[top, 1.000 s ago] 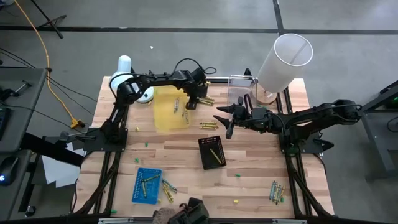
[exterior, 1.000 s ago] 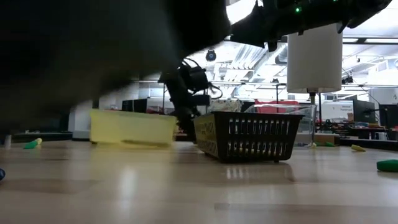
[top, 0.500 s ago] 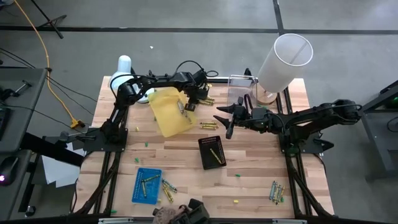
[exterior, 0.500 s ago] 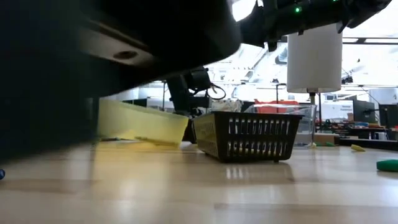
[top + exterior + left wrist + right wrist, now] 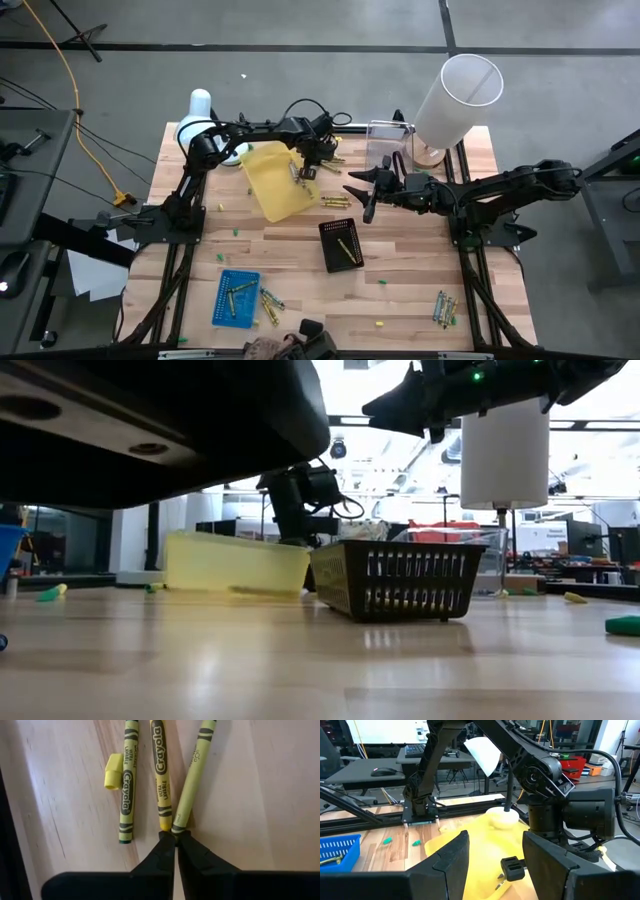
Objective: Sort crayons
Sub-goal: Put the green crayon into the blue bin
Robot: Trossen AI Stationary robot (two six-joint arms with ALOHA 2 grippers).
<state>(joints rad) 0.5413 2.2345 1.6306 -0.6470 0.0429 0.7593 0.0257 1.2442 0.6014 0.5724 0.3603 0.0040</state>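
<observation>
My left gripper [image 5: 308, 168] is shut, low over the table beside the yellow tray's [image 5: 277, 182] right edge. In the left wrist view its tips [image 5: 175, 837] meet the near end of a yellow-green crayon [image 5: 192, 775]; two more yellow crayons [image 5: 160, 775] [image 5: 126, 790] lie flat on the wood beside it. More crayons lie on the table [image 5: 336, 201]. The black basket [image 5: 342, 243] holds a yellow crayon. The blue tray [image 5: 235, 298] holds crayons. My right gripper [image 5: 365, 190] is open and empty, above the table right of the yellow tray [image 5: 470, 855]. My left gripper touches the yellow-green crayon's near end [image 5: 177, 828] with its shut fingertips. The fingers point down at the crayon. The crayon lies flat on the table. Whether its end is pinched between the tips or only touched, I cannot tell.
A white cylinder [image 5: 455, 95] and a clear container [image 5: 390, 145] stand at the far right. A white bulb-shaped thing [image 5: 200, 105] stands at the far left. Loose crayons lie near the front [image 5: 270, 306] [image 5: 445, 308]. A dark thing [image 5: 150, 420] looms near the low camera.
The yellow tray has turned about on the table and shifted toward the right; one end tipped up for a moment and it now lies flat. My left gripper has moved a little toward the near edge, along the tray's right side.
</observation>
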